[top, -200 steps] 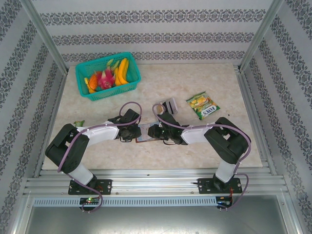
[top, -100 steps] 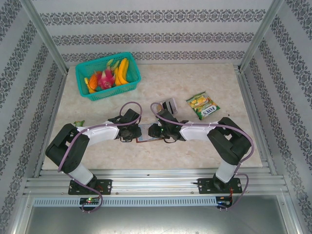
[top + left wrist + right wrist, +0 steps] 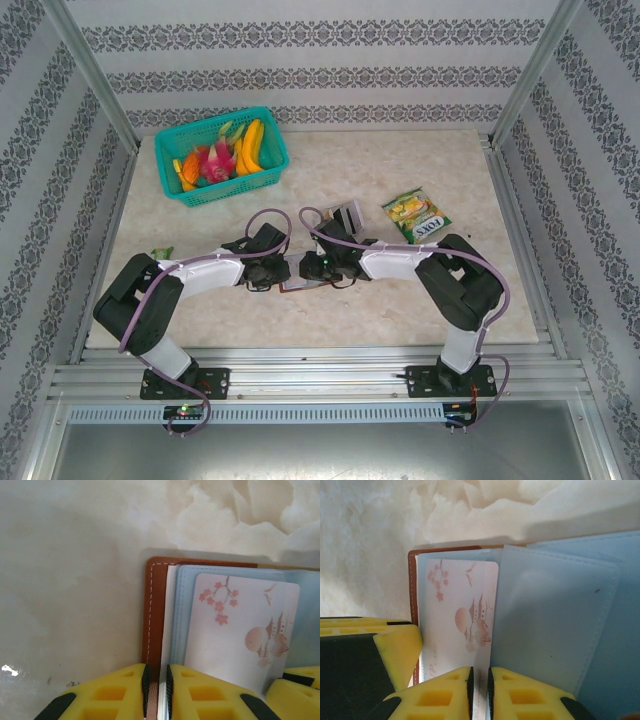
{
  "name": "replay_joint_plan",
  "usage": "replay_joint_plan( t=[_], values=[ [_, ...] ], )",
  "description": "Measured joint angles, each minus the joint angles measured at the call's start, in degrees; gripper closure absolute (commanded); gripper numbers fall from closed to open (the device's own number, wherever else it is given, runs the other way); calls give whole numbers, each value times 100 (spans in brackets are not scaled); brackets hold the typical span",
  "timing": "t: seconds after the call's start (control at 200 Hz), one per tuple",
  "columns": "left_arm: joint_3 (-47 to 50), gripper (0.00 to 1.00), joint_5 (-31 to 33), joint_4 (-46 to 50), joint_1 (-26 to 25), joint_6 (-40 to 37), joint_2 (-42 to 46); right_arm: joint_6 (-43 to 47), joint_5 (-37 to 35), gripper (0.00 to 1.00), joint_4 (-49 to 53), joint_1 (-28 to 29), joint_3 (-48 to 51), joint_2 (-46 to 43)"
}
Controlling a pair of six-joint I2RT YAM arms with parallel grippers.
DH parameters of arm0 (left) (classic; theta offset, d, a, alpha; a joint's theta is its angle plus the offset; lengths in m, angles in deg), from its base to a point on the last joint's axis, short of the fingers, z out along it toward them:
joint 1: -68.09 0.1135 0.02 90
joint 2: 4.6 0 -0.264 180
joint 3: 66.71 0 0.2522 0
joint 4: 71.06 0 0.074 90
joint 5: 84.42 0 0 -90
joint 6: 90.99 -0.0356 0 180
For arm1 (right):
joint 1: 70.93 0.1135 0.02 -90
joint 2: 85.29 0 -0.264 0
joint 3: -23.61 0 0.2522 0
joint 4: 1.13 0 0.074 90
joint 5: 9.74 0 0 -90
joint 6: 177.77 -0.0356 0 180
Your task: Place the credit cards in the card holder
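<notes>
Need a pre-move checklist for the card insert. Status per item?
1. Left pincer clamped on the wallet cover: ok.
2. Right pincer clamped on the flowered card: ok.
3. Wallet lying open on the table: ok.
4. Card tucked properly into the blue sleeve: cannot tell.
5. Snack packet away from both arms: ok.

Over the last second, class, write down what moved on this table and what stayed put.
The right arm slid left, toward the left arm, its fingers pinching a credit card at the card holder. The left arm, basket and snack packet stayed put.
</notes>
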Motion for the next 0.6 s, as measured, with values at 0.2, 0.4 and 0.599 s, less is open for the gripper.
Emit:
replay_joint_plan(
  t=[0.2, 0.4, 0.599],
  values=[
    [0, 79, 2, 0, 0, 0, 0, 39, 57, 79, -7, -2, -2, 13],
    [2, 79, 2, 2, 0, 0, 11, 162, -356, 76, 511, -2, -98, -125],
    [9, 79, 2, -11, 0, 0, 11, 271, -743, 79, 935, -212, 46, -433]
  ],
)
